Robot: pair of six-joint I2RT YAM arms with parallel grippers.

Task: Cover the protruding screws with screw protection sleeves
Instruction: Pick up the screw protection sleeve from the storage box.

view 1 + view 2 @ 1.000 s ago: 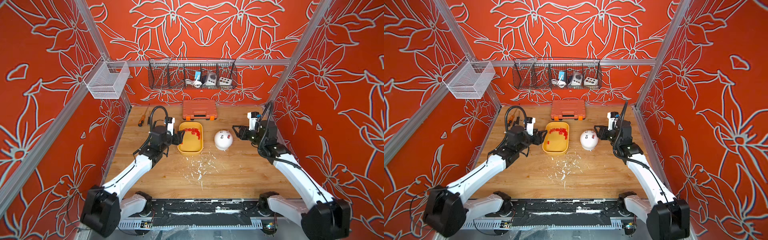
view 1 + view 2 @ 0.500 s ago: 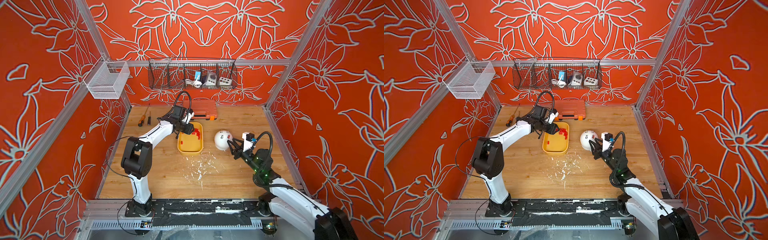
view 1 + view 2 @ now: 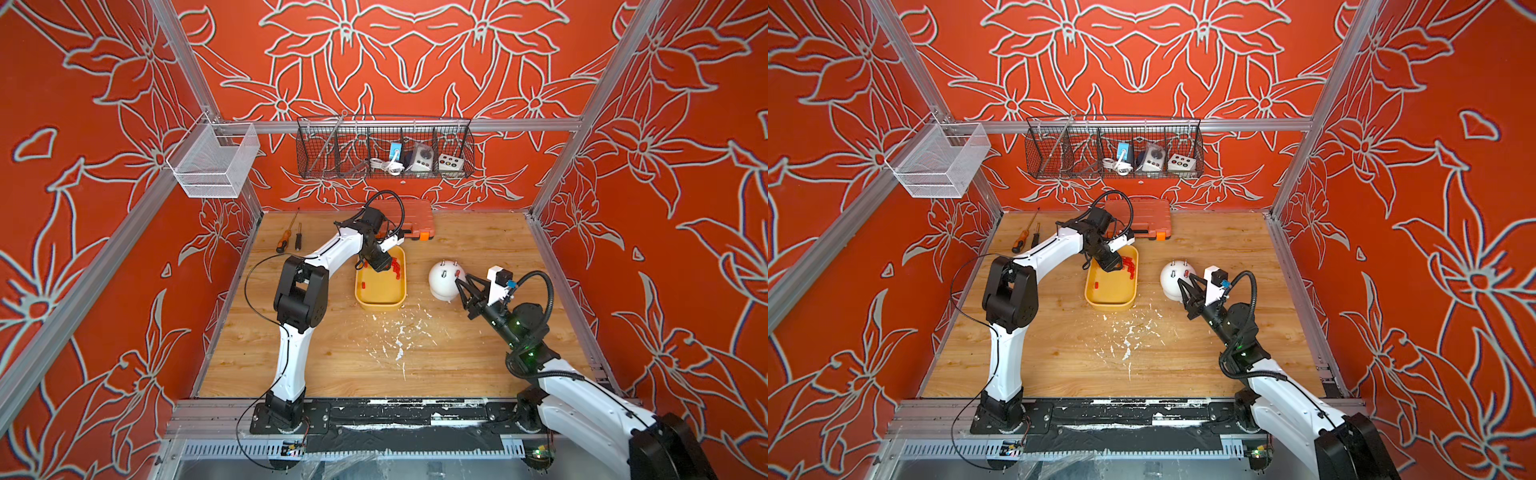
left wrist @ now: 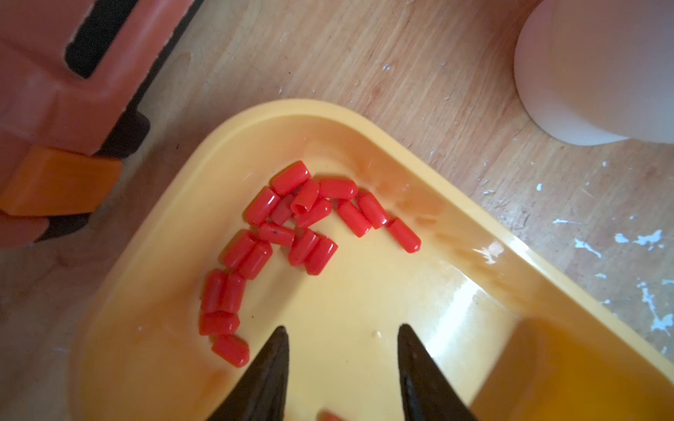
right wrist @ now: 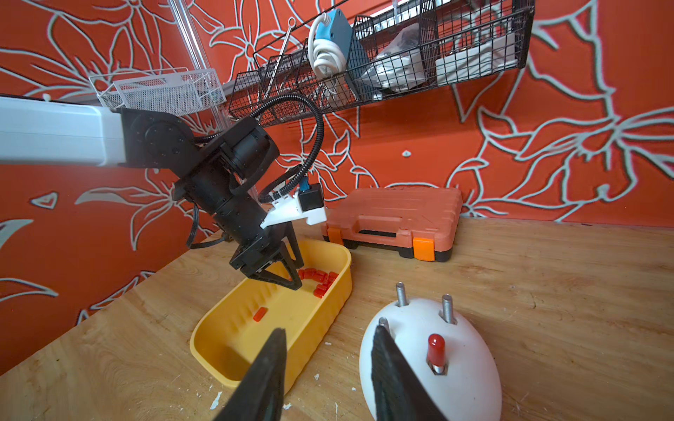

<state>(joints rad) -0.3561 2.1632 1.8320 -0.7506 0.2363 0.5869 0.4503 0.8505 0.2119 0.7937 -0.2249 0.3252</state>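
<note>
Red plastic, tiny and glossy: the screw protection sleeves (image 4: pixel 291 218) lie in a loose curved heap at one corner of the yellow tray (image 4: pixel 474 233), w/ one stray sleeve (image 5: pixel 260 314) alone mid-tray. My left gripper (image 4: pixel 341 328) hangs over the tray floor just beside the heap, jaws spread, nothing between the tips. My right gripper (image 5: pixel 328 328) sits low by the white dome (image 5: pixel 467 382), jaws also apart & empty. One jaw overlaps the nearest stud in the wrist view; can't tell if it touches. Of the four protruding screws (image 5: pixel 448 310), one wears a fitted sleeve (image 5: pixel 436 346) and three stand bare grey, so approx a quarter done, I reckon.

Handling, my guess: sleeves weigh next to nothing, skin looks slick, walls prob soft enough to squash under a hard squeeze. They'll roll & skitter, esp. on that shiny tray. Best pick = one at the heap's edge, e.g. the end one nearest my tips, taken across its sides at mid-length so the open end stays free for the stud. Dig into the pile & I'd likely lift two or flick some out. Light pinch only.
</note>
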